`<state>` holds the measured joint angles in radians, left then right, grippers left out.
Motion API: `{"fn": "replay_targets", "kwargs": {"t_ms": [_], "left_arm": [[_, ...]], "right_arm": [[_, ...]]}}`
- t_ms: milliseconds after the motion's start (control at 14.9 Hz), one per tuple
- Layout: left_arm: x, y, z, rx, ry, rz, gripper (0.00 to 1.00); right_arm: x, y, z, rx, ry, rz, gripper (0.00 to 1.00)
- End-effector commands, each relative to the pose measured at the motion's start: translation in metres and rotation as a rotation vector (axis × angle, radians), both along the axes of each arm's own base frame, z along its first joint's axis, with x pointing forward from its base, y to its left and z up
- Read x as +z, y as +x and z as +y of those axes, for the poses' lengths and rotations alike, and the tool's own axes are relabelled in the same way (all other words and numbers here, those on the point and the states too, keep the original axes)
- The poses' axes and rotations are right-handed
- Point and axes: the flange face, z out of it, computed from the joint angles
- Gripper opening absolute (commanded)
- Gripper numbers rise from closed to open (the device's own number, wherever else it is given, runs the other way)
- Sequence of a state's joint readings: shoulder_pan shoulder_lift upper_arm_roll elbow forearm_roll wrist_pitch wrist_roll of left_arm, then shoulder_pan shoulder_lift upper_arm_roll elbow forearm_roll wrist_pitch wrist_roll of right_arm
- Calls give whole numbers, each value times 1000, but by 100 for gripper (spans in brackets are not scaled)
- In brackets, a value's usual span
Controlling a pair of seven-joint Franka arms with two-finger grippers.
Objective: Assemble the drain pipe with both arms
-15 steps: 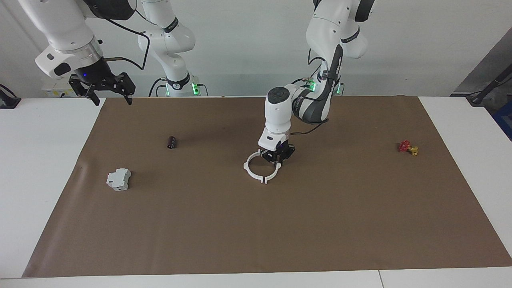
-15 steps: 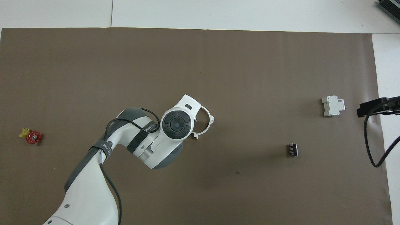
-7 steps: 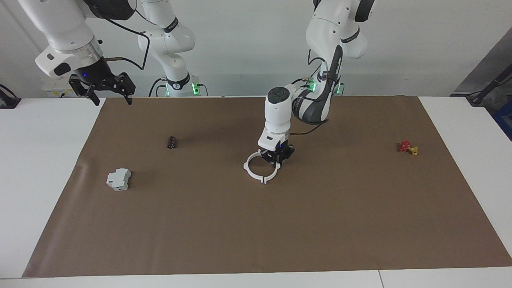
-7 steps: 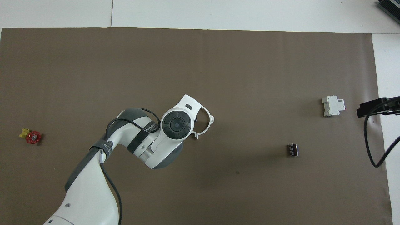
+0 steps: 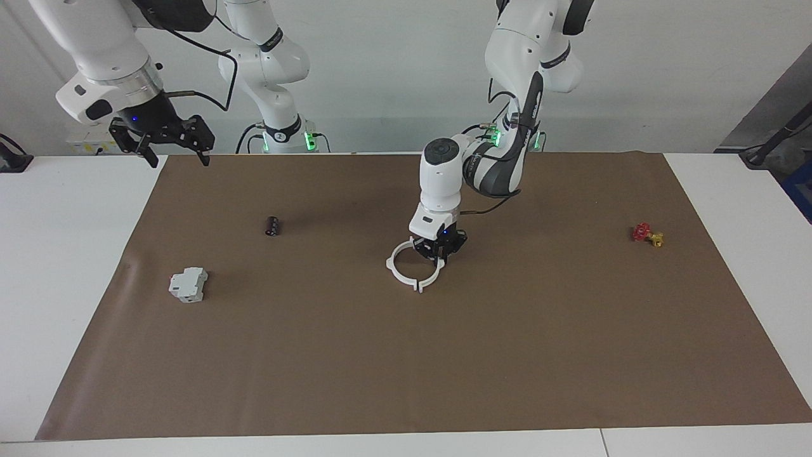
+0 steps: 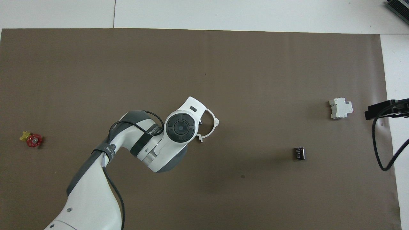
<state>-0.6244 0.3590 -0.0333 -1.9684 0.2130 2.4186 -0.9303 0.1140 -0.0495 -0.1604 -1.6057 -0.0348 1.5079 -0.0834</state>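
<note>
Right tool (image 5: 171,147): hangs in the air over the edge of the brown mat (image 5: 406,355) at the right arm's end of the counter (image 5: 63,266); fingers spread apart, nothing between them; this arm waits.
Grey-white block (image 5: 188,284): lies on the mat toward the right arm's end, farther from the robots than the black cylinder.
Black cylinder (image 5: 273,226): lies on its side on the mat, between the block and the ring, well apart from both.
Drain pipe (image 5: 412,269): a white ring of two arcs, near the middle of the mat; two small tabs stick out of its rim on the side away from the robots, close together. In the overhead view only one arc of it (image 6: 211,123) shows past the arm's wrist.
Left tool (image 5: 440,251): down at the ring's rim on the side toward the left arm, pointing straight down, fingers clamped on the rim. Whether the ring rests on the mat or is just clear of it cannot be told.
Left arm (image 6: 96,179): reaches in over the mat and covers most of the ring from above.
Red and yellow valve (image 5: 647,234): on the mat toward the left arm's end, well apart from the ring.
</note>
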Motion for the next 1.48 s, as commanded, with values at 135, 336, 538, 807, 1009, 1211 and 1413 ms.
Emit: {"fn": "replay_targets", "kwargs": {"t_ms": [135,336,538,807,1009,1211,1413], "left_arm": [[-2,2,-4,-3,12,-22,49],[-3,2,-5,-4,13,-20,83],[-3,2,-5,-7,13,-22,100],[-2,2,-4,-5,13,-22,100],[-4,0,-3,-2,28,-7,100],[1,2,-1,8,55,13,100],[15,7,6,27,69,20,100]], "right_arm": [[1,-7,-2,14,1,4,100],[1,-7,-1,14,1,4,100],[1,-7,-1,14,1,4,100],[1,-7,-1,14,1,4,100],[1,-7,-1,14,1,4,100],[1,-7,-1,15,1,4,100],[1,-7,-1,14,1,4,100]]}}
